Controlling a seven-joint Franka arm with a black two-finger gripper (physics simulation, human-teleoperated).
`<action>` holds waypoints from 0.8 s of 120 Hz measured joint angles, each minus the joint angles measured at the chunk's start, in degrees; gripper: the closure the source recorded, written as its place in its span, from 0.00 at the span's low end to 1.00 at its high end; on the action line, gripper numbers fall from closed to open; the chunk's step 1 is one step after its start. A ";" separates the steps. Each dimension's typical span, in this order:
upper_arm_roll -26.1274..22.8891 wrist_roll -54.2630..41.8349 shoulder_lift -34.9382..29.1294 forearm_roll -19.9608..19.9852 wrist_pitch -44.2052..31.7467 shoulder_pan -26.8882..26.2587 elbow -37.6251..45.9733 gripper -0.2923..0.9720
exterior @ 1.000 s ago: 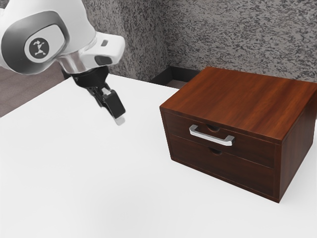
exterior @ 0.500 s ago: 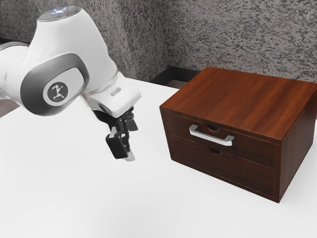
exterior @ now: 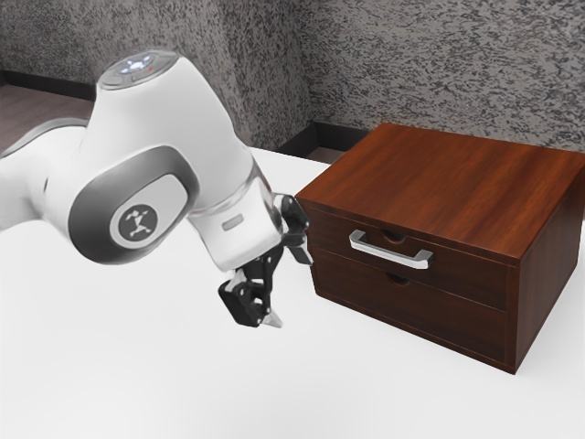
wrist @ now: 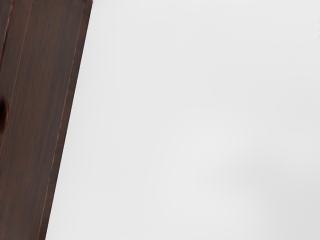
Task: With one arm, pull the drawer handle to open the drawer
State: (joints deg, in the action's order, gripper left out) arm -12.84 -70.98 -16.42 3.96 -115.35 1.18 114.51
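In the last sec my arm has swung down and toward the exterior view's right. My black two-finger gripper (exterior: 258,313) was up over the far-left part of the white table (exterior: 137,384); it's now low, just above the tabletop and near the left front corner of the dark red-brown wooden two-drawer cabinet (exterior: 439,183). Whether the gripper is wide or narrow I can't tell from this side-on angle; it holds nothing. The wrist view has the cabinet's wood front (wrist: 35,125) beside bare table, so my hand is close to the front face but pointing mostly down. The curved silver metal handle (exterior: 390,250) sits on the top drawer (exterior: 466,273), untouched, w/ the drawer flush and shut as before. Approach is maybe half done, I'd say. The gripper is lower than the handle and to its left, so next I'd need to lift a bit, go right, and line up w/ the bar before any pull.
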 joint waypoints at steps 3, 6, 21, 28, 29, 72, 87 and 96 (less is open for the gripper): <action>-0.19 -0.54 0.17 0.93 -0.73 -0.11 0.03 0.23; -0.32 -1.00 0.38 1.80 -1.47 -0.20 0.04 0.23; -1.00 -2.78 1.55 4.99 -4.77 -0.29 0.02 0.23; -1.27 -3.48 2.42 5.72 -5.92 -0.32 -0.12 0.23; -1.29 -3.58 2.54 5.80 -6.07 -0.32 -0.14 0.23; -1.32 -6.41 6.63 5.79 -11.03 -0.05 -1.22 0.23; -1.28 -7.07 8.39 5.51 -12.28 0.17 -2.16 0.23; -1.25 -7.40 9.45 5.12 -12.78 0.24 -2.92 0.23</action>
State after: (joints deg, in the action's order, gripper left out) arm -14.09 -78.37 -6.97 9.08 -128.13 1.41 111.59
